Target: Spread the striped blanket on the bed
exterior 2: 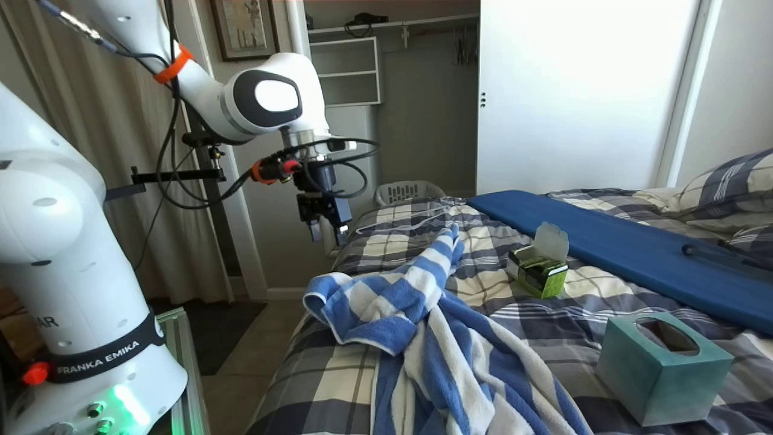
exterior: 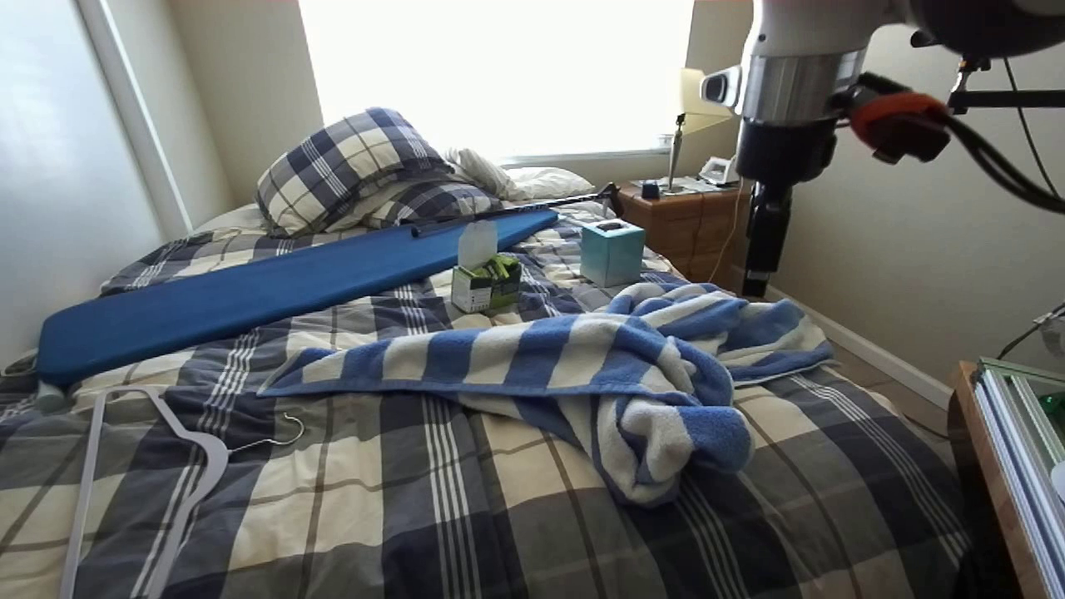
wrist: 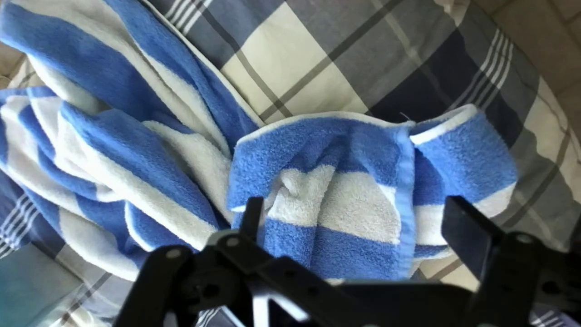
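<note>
Wrist view: striped blanket (wrist: 272, 154) lies beneath the parted jaws.

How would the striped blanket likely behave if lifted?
The striped blanket will probably hang limp, since it slumps in loose folds on the bed. Its fuzzy surface suggests it shouldn't slip easily. Lifted at one spot, it would likely leave fabric trailing, as its folds extend well past the open gripper in the wrist view.

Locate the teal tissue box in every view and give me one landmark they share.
In an exterior view: tissue box, just right of centre.
In an exterior view: tissue box, lower right.
Wrist view: tissue box, cut off at lower left.
Shared landmark: the striped blanket.
</note>
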Controlling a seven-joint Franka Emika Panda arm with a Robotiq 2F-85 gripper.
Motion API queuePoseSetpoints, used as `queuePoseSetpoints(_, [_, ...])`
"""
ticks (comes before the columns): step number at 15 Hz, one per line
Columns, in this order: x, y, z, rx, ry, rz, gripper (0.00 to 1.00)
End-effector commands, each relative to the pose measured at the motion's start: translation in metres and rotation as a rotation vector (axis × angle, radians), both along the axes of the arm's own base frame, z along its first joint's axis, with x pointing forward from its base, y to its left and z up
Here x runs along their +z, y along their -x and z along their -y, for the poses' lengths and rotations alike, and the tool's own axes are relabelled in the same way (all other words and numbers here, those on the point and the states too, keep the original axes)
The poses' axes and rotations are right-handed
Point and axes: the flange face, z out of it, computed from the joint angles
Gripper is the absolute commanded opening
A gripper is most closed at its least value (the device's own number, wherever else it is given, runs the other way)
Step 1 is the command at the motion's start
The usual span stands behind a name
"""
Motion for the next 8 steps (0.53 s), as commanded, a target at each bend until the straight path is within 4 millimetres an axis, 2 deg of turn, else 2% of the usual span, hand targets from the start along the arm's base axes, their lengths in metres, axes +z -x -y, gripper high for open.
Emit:
queuePoseSetpoints(1, [-0.013,-0.005,0.002,-0.021,-0.017,0.01,1.0])
queuePoseSetpoints(3, [-0.037,-0.011,0.005,-0.046,-0.037,0.006,1.0])
queuePoseSetpoints(4, [-0.043,-0.012,0.005,-0.05,-0.041,0.0,1.0])
queuePoseSetpoints(8, [-0.044,-0.015,0.005,-0.055,-0.042,0.002,1.0])
